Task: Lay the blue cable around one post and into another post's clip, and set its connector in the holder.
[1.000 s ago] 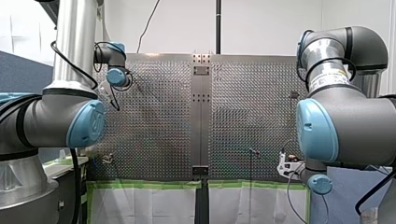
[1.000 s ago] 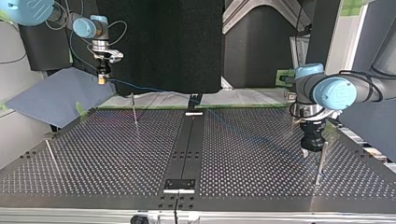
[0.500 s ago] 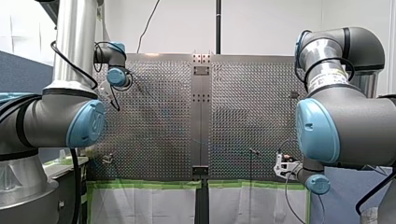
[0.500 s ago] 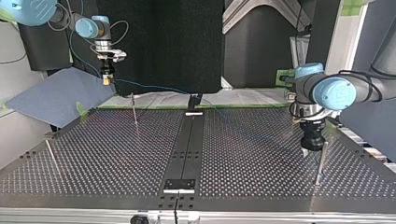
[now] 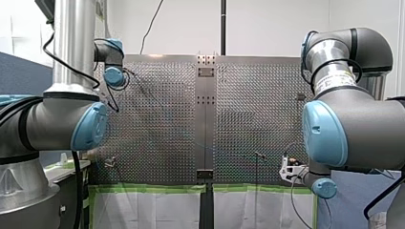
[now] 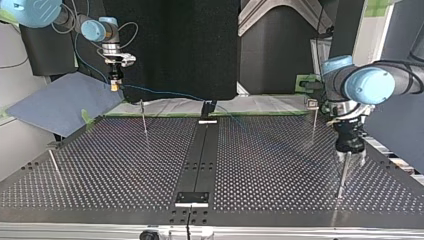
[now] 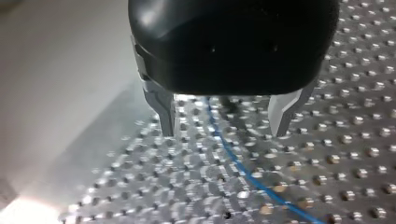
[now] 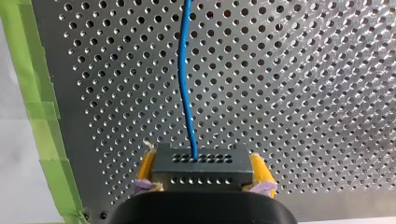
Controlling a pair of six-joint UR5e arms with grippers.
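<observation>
Right wrist view: our right pincer (image 8: pixel 204 171), with yellow pads, is clamped on the dark grey rectangular connector block (image 8: pixel 203 161). The thin blue cable (image 8: pixel 185 84) leaves the block's face and runs straight ahead, away from the pincer, over the perforated metal bench (image 8: pixel 303 93).

Top view: this pincer hangs in the upper left of the frame, above the far bench edge, so the connector is off the surface. From it the cable slopes rightward and down toward the frame centre. Past the black centre strip (image 6: pixel 200 155) we lose it.

Left wrist view: our left pincer (image 7: pixel 224 128), a black body with metal fingers, stands open and grips nothing. The cable lies on the bench below the gap between the fingers, and its long axis runs on ahead of the pincer. We see no contact with either finger.

Key relation: the left pincer straddles the cable's mid-run. In the top view it sits at middle right, just above a thin upright metal post (image 6: pixel 342 175). A second post with a small square head (image 6: pixel 313 117), possibly the clip, stands near, further up the frame. The left arm is much the nearer to both.

Judgement: routing is not yet done, and the next move needs the left fingers to close across the cable. The bench around these two posts looks open. We cannot tell which fitting is the holder.
</observation>
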